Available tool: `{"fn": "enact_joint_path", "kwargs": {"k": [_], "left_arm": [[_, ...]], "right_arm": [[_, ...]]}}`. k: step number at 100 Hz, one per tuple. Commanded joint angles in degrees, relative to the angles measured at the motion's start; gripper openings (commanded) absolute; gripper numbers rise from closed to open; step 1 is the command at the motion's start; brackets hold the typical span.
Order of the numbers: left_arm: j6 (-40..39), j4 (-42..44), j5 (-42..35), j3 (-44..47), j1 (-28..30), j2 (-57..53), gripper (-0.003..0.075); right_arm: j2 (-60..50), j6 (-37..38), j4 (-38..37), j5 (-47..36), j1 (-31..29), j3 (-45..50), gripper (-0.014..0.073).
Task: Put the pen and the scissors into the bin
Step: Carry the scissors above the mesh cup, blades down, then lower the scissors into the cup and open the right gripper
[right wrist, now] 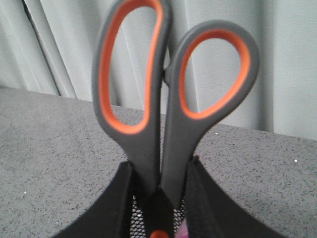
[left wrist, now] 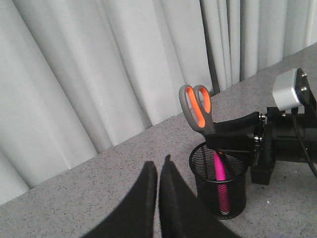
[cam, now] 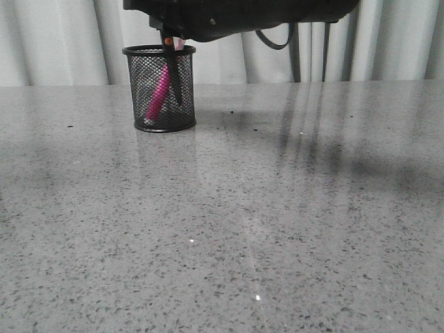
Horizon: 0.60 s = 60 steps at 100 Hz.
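Observation:
The bin point(cam: 142, 90) stands at the table's back left. The pen point(cam: 158, 94) leans inside it, cap end down. My right gripper point(right wrist: 161, 171) is shut on the scissors point(right wrist: 163, 99) just below the handles and holds them upright over the bin, blades point(cam: 177, 80) down inside it. The left wrist view shows the same: scissors point(left wrist: 197, 106), right gripper point(left wrist: 213, 137), pen point(left wrist: 219, 173), bin point(left wrist: 237, 196). My left gripper point(left wrist: 158, 166) is shut and empty, beside the bin and a little apart from it.
White curtains point(cam: 62, 41) hang behind the table's back edge. The grey speckled tabletop point(cam: 277, 208) stretches from the bin to the front and right. The right arm's dark body point(cam: 236, 14) hangs over the bin at the top of the front view.

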Motion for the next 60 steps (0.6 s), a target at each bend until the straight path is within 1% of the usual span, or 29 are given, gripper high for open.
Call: {"fn": "enact_joint_path", "kwargs": {"k": [1,13,28,60], "left_arm": [[-0.3,-2.73,-2.78,-1.53,-0.17,-0.61,-0.0019],[-0.3,-2.73,-2.78,-1.53,-0.17,-0.61,-0.0019],[-0.3,-2.73,-2.78,-1.53,-0.17,-0.61,-0.0019],[-0.3,-2.73,-2.78,-1.53,-0.17,-0.61,-0.0019]], "right_arm": [[-3.01,-0.14,-2.37,-4.49,0.25,-1.5,-0.0071],[-3.01,-0.14,-2.49,-3.8,0.25,-1.5,-0.0013],[-3.01,-0.14,-2.49,-2.89,0.25,-1.5,0.0097],[-3.01,-0.14,-2.62,-2.74,0.25,-1.5,0.0216]]}}
